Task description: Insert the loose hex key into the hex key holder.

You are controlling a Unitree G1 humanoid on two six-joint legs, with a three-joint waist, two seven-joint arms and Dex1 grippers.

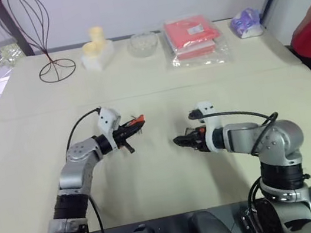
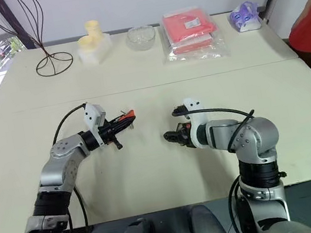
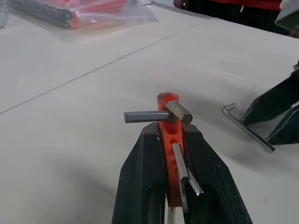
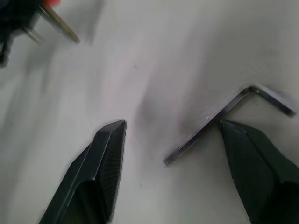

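Left gripper (image 3: 170, 163): closed on the orange holder (image 3: 167, 135), held above the table (image 1: 156, 86), short grey keys sticking out of the block.
Right gripper (image 4: 173, 135): jaws spread wide, holding nothing, tips low over the table.
Loose hex key (image 4: 219, 122): flat on the table between the right gripper's fingers, close against one fingertip (image 4: 243, 140), bent end pointing away.
Holder and key: apart.

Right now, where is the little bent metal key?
The loose hex key lies flat on the table, between the open right tool's fingers, across from the hex key holder.
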